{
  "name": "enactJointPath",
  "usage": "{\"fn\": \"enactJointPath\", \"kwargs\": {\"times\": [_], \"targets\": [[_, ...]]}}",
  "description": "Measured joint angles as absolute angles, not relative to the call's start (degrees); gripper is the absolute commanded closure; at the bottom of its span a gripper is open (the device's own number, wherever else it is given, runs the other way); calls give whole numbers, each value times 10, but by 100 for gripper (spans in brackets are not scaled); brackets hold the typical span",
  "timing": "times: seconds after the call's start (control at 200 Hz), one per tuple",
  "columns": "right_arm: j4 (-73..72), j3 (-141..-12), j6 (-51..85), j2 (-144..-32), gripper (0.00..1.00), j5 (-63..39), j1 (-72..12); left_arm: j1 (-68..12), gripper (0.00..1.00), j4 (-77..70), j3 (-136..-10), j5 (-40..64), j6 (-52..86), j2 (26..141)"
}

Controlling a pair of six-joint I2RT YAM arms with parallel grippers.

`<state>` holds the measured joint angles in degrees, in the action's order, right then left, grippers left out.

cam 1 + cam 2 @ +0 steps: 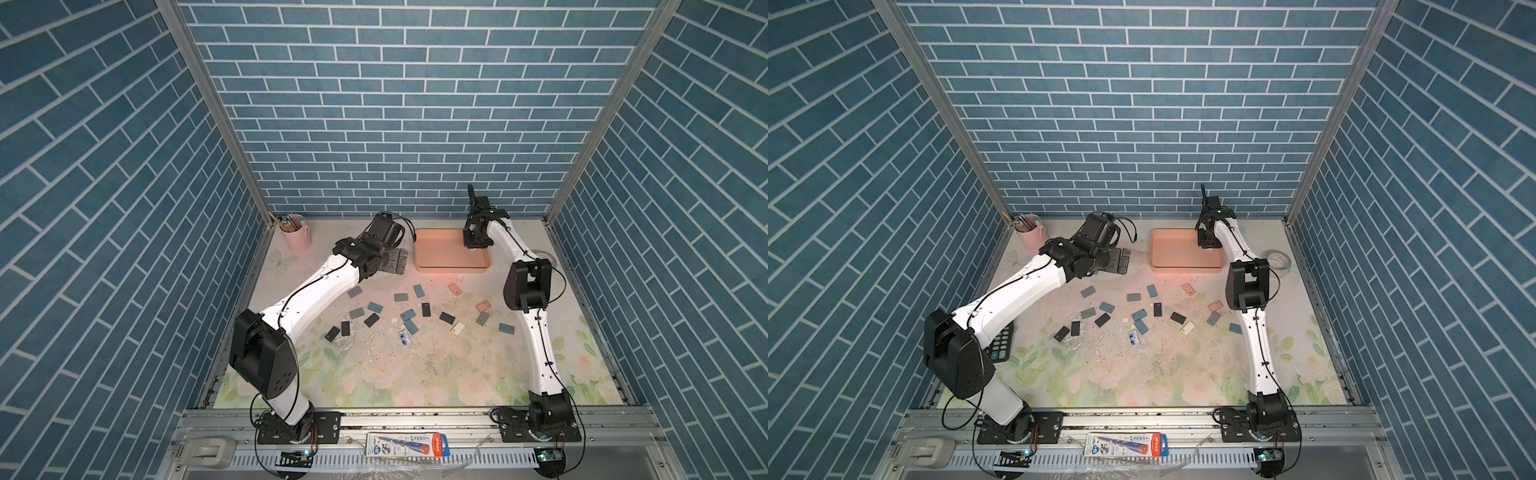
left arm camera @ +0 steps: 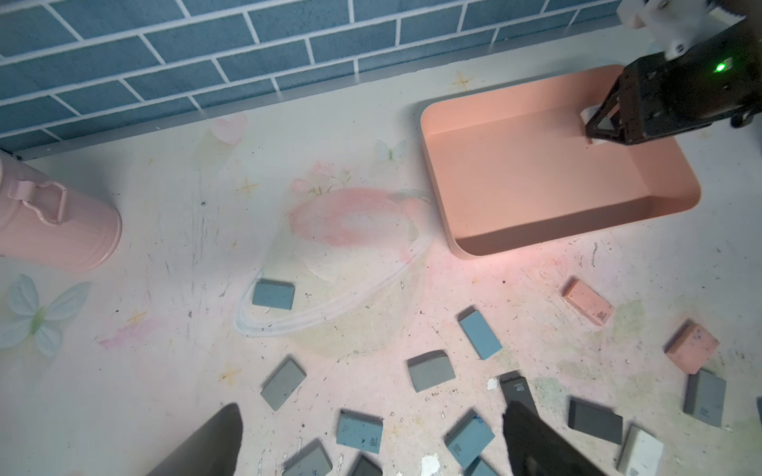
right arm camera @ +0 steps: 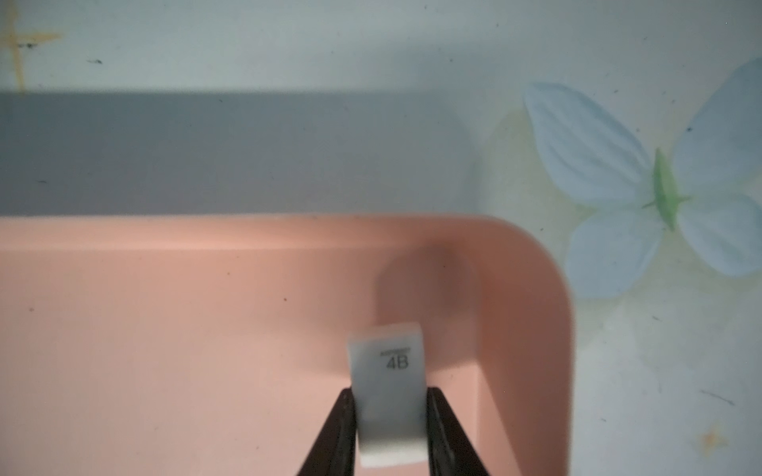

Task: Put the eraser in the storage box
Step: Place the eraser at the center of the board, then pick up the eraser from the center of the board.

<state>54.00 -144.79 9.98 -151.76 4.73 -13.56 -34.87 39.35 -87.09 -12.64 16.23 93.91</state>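
While my right gripper hangs over the storage box, its two fingers press on opposite sides of the white eraser marked 4B. I am gripping it and see no gap on either side. The eraser pokes out past my fingertips toward the box's floor, close to one rounded corner, with the wall just beside it. I cannot tell whether its far end touches the floor.

The release is where I expect trouble. An eraser is rubbery and grabs, so when I part my fingers it may cling to one of them. If I then lift away, I could drag it up and over the low rim. Held on end like this, it will probably topple as it lands. With the corner so near, it could tip against the wall or bounce out onto the table. Letting go from too high would make that bounce worse.

My left gripper is spread wide and holds nothing. It hovers above the loose erasers, and in both top views it sits near the box's side. A careless move from that arm could nudge the box under me just as I let go.
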Motion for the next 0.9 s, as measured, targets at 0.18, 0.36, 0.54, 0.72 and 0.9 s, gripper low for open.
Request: {"fn": "enactJointPath", "kwargs": {"times": [0.18,0.36,0.54,0.72,0.9], "targets": [[540,-1448,94,-1518,58,47,-135,-349,0,398,-866,-126,156,935],[540,-1448,89,-1518,51,45,-135,-347,0,399,-864,-121,156,935],[540,-1447,84,-1508,38,43,-141,-332,0,409,-863,-105,157,935],[524,-1385,74,-1416,19,45,-169,-278,0,444,-879,-86,163,946],[454,-1242,72,-1245,3,33,-216,-221,0,473,-931,-73,163,1001]]}}
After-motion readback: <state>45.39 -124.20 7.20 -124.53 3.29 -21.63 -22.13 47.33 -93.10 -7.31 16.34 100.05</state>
